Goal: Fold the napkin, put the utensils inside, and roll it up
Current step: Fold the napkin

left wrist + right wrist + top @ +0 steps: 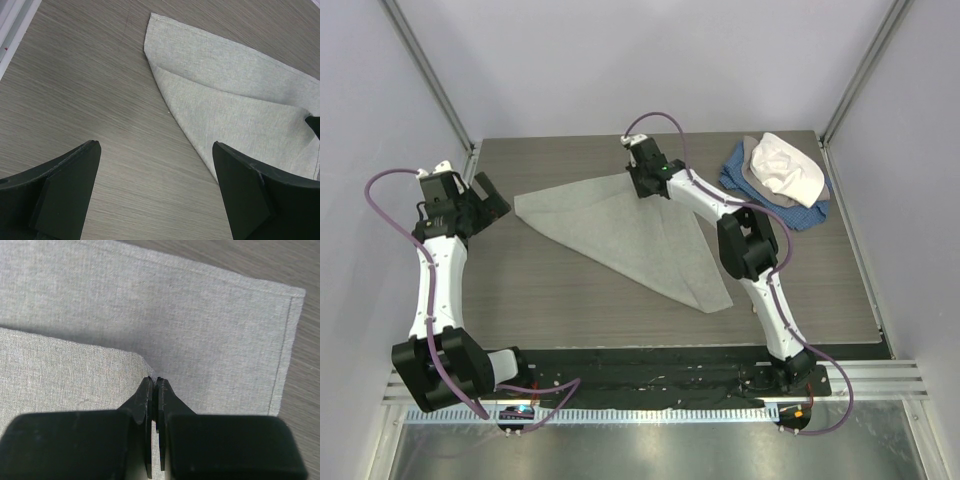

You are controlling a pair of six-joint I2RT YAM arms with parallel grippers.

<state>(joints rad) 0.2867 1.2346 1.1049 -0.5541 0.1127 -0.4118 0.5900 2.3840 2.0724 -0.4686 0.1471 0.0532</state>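
The right gripper (154, 382) has black fingers pinching the soft grey napkin (630, 235), a flat folded triangle on the streaky wood table (550, 300), at its 12 o'clock corner. At 9 o'clock, the left gripper (156, 148) is spread wide.

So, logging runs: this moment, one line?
napkin: folded triangle | left end effector: open, off napkin | right end effector: shut on napkin
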